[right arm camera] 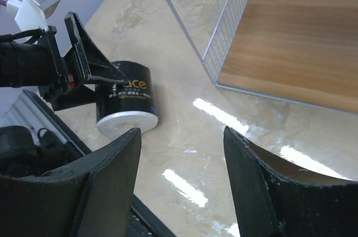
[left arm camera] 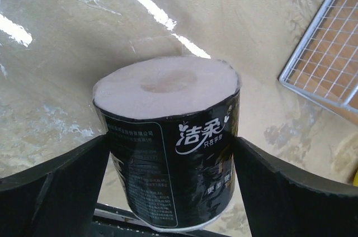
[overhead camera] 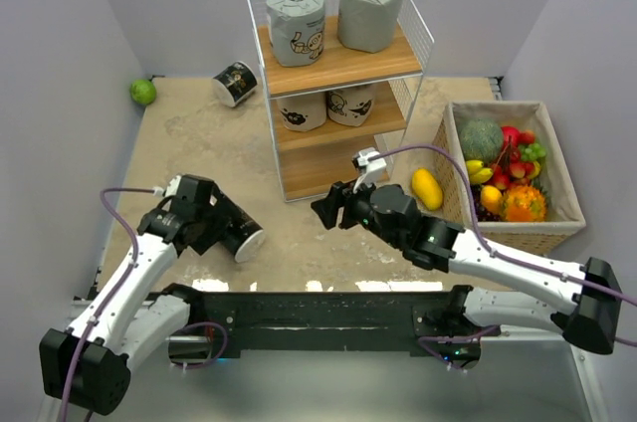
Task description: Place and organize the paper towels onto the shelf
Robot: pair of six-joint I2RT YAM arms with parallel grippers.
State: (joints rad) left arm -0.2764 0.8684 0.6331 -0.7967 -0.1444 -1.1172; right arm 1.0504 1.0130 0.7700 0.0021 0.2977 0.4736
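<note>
Closest to the left wrist camera, the left gripper (left arm camera: 170, 141) has a black roll (left arm camera: 168, 159) between its fingers (left arm camera: 61, 186). One finger is at each side of the wrapper (its white and gold print faces the lens), so the hand stands wide and is letting go of that roll. The roll's pale flat end points away from the palm. Seen from above, it lies on its side on the table (overhead camera: 199, 133).

Ahead of this hand and off to its right stands the shelf (overhead camera: 343, 69). The top tier carries a printed grey roll (overhead camera: 296, 19) and a plain grey roll (overhead camera: 371, 9) side by side. The middle tier holds one beige roll (overhead camera: 301, 111) next to another beige roll (overhead camera: 350, 104). A second black roll (overhead camera: 236, 84) lies on the table well ahead of the left hand, just left of the shelf. A green fruit (overhead camera: 142, 92) lies further left, near the wall.

The right gripper (right arm camera: 180, 133) is raised before the shelf's bottom board. Its jaws are partly apart and hold nothing. The left hand's roll is to its left, and the bottom board is ahead and to its right. To the right of that arm a yellow fruit (overhead camera: 426, 188) lies beside the basket (overhead camera: 557, 228).
</note>
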